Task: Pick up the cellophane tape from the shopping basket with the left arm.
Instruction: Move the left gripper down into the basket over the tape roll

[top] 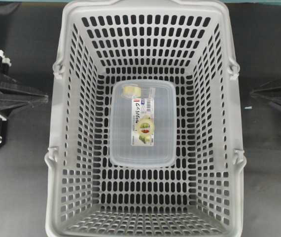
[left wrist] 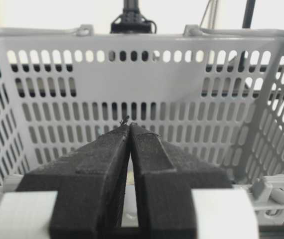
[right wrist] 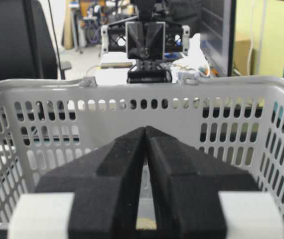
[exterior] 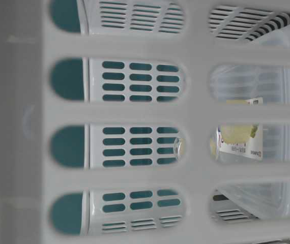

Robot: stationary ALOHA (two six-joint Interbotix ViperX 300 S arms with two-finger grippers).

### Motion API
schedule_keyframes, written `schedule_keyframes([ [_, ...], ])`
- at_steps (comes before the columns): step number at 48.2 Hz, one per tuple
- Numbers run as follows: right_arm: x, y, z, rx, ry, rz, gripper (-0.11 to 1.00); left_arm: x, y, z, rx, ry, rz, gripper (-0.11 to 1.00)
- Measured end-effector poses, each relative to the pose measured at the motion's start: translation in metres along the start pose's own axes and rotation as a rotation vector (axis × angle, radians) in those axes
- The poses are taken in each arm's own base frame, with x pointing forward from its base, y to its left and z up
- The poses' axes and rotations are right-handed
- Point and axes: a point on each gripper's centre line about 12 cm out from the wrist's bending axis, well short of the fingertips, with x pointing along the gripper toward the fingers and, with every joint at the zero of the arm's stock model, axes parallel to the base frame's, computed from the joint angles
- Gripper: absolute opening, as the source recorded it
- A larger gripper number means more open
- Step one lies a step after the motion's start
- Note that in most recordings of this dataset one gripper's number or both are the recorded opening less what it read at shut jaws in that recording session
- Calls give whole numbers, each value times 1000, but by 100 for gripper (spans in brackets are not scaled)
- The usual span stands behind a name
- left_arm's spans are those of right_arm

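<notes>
Cellophane tape (top: 129,90) sits on the lid of the clear plastic box (top: 141,143), at the lid's far-left corner, just beside the printed label (top: 144,121). Box lies flat on the shopping basket (top: 64,148) floor, roughly centred. Basket stands on the dark worktop (top: 17,187), filling most of its middle. Left tool (top: 43,98) closed, empty, outside the basket's left wall, pointing at it. Right tool (top: 255,92) closed, empty, outside the right wall. Both well apart from the tape.
</notes>
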Motion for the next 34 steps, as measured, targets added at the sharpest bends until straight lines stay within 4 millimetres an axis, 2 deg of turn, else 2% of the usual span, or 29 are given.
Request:
schedule_keyframes([
  [3, 0, 0, -2, 0, 6, 0, 5, 2, 0, 0, -10, 22, -3, 2],
  [6, -1, -1, -6, 0, 25, -4, -2, 8, -1, -1, -22, 106, -5, 0],
  [8, -1, -1, -6, 0, 34, -4, -1, 13, 0, 1, -33, 155, -1, 0],
  [17, -5, -1, -8, 4, 66, -5, -1, 35, 1, 26, -39, 317, 11, 0],
  [25, -6, -1, -10, 7, 83, -7, -1, 63, 2, 38, -26, 484, 20, 0],
  [34, -6, -2, -15, 8, 129, -9, 1, 96, 3, 38, 1, 638, 21, 0],
])
